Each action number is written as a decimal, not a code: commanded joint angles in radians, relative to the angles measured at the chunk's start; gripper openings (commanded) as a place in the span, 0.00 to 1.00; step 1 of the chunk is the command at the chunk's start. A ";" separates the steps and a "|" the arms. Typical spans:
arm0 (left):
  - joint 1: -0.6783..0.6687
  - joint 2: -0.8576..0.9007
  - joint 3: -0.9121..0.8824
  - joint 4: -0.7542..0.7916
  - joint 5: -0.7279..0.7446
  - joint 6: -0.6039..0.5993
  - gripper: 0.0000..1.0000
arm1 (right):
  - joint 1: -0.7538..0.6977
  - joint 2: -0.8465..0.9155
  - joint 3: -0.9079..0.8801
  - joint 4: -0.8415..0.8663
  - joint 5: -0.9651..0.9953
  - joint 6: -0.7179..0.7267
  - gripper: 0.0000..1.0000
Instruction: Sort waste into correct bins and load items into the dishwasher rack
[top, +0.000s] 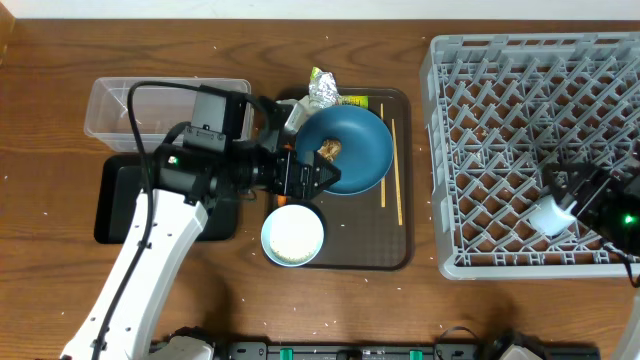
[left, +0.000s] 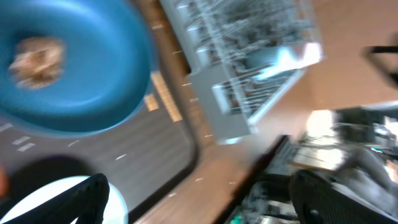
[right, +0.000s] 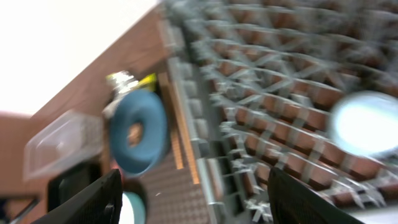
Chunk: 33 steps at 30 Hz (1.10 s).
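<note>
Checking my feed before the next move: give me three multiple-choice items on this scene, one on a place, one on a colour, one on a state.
1. Where is the food lump?
A) on the shallow bin
B) in the blue dish
C) in the left end effector

2. What colour is the shallow bin?
A) white
B) red
C) black

3. What state is the left end effector in?
A) open, empty
B) shut on the dish
C) shut on the lump

Answers:
1 B: the lump sits inside the dish.
2 C: the bin shows black beside the arm.
3 A: its fingers stand wide apart in the wrist view, with nothing between them.
</note>
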 joint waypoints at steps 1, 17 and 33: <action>-0.043 -0.032 -0.002 -0.052 -0.279 0.010 0.91 | 0.066 -0.018 0.018 -0.003 -0.116 -0.085 0.67; -0.160 0.016 -0.003 -0.061 -0.696 -0.100 0.80 | 0.266 -0.012 0.016 -0.005 -0.044 -0.084 0.66; -0.159 0.388 -0.028 0.322 -0.771 -0.109 0.70 | 0.267 -0.012 0.015 -0.034 -0.025 -0.085 0.66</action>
